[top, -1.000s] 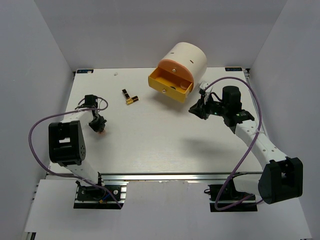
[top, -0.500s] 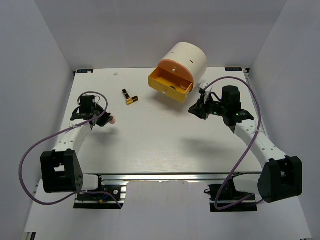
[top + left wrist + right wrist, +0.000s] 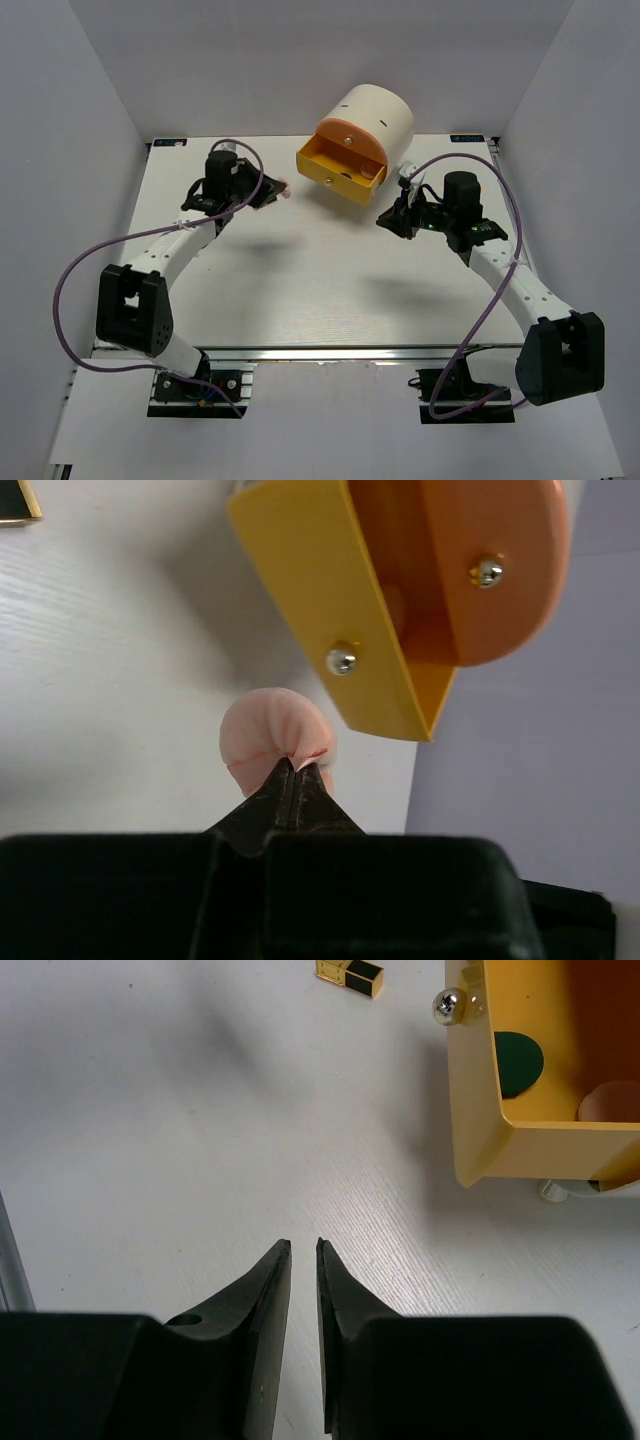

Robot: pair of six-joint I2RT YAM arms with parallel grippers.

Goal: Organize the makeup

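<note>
The left end effector (image 3: 272, 189) hangs over the far left part of the counter (image 3: 300, 290), just left of the open yellow drawer (image 3: 330, 182) that sticks out of the cream cylinder (image 3: 375, 110). Its jaws are pinched fully together on the near edge of a peach round piece (image 3: 275, 735), which is held clear of the counter and close to the drawer's front corner. The left wrist view shows the closed orange drawer (image 3: 470, 570) above the yellow one.

The right end effector (image 3: 303, 1248) is on the right side of the counter, near the drawer's right end. Its jaws stand a narrow gap apart with nothing between them.

Inside the yellow drawer lie a dark green disc (image 3: 518, 1057) and, further in, a second peach piece (image 3: 608, 1102). A black-and-gold lipstick tube (image 3: 350, 972) lies on the counter to the left of the drawer. In the top view the left arm covers that spot.
</note>
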